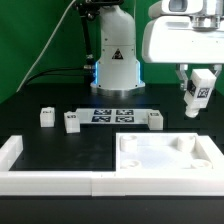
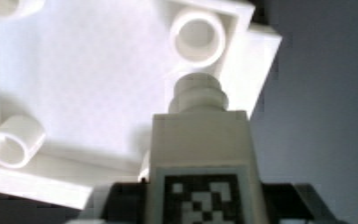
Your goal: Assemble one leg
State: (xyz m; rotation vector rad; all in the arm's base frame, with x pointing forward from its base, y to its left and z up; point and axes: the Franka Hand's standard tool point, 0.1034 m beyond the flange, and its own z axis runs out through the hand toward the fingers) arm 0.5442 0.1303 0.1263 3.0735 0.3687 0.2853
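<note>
My gripper (image 1: 197,97) is shut on a leg (image 1: 197,92), a small white post with a marker tag on its side, and holds it in the air above the far right corner of the white panel (image 1: 165,160). In the wrist view the leg (image 2: 201,150) fills the middle, its round peg end pointing at the panel (image 2: 87,80) near a round corner socket (image 2: 201,34). The dark fingers (image 2: 110,200) flank the leg. Three more legs lie on the table: two at the exterior view's left (image 1: 45,117) (image 1: 71,121) and one (image 1: 155,121) beside the marker board.
The marker board (image 1: 113,115) lies flat in front of the robot base (image 1: 116,60). A white L-shaped fence (image 1: 40,178) runs along the front edge and the left side of the table. A raised round boss (image 2: 11,140) stands on the panel.
</note>
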